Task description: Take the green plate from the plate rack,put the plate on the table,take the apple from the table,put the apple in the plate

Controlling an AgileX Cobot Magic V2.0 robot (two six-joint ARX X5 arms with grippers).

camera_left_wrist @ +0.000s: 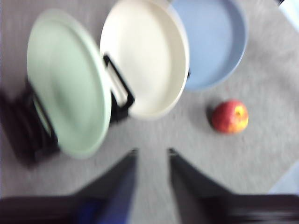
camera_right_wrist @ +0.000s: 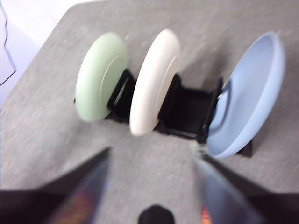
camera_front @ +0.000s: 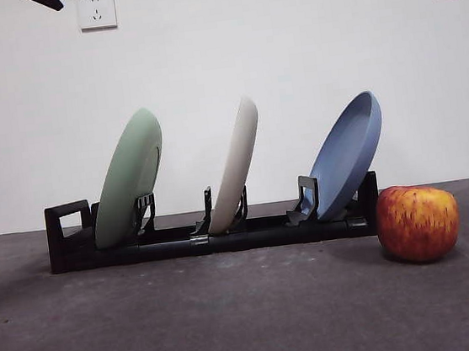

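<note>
Both of my grippers hang high over the table (camera_front: 235,328) and hold nothing. On my left gripper (camera_left_wrist: 152,154) I see the two jaws a little apart. On my right gripper (camera_right_wrist: 152,161) the jaws are wide apart. I see the plate rack (camera_front: 73,245) standing long and black across the far part of the table. Three plates lean in it. I see the green plate (camera_front: 129,179) at the end with the loop handle, the cream plate (camera_front: 235,165) in the middle, and the blue plate (camera_front: 349,154) at the other end. I see the apple (camera_front: 417,222) sitting on the table just beside that end, near the blue plate.
</note>
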